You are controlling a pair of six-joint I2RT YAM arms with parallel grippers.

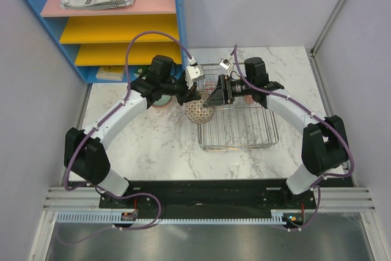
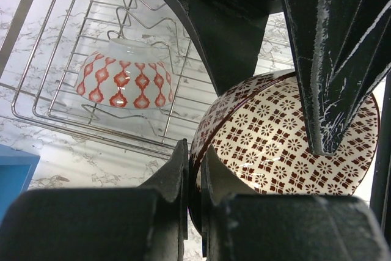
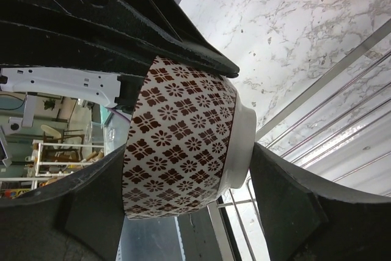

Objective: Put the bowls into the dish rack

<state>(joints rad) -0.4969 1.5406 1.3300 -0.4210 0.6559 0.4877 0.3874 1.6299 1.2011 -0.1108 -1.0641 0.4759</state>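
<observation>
L hand [image 2: 195, 157] clenching rim of brown-patterned bowl [image 2: 275, 145], holding it on its side at left edge of dish rack [image 1: 244, 132], above table [image 1: 153, 145]. R hand [image 3: 189, 172] straddling same bowl, rim to foot; can't tell if gripping.

- Mesh-patterned bowl [image 1: 200, 113], left gripper [image 1: 193, 98] and right gripper [image 1: 209, 101] crowd the dish rack's [image 1: 244, 139] ten-o'clock corner.
- I see open wire across the rack's six-o'clock half.
- Shelf unit [image 1: 122, 29] walls off eleven o'clock.

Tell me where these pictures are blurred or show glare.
Left wrist: the left gripper close to the lens is blurred, and white glare spots sit on the brown-patterned bowl. Right wrist: that bowl's pattern is sharp. Top view: light is even, shadows faint.
</observation>
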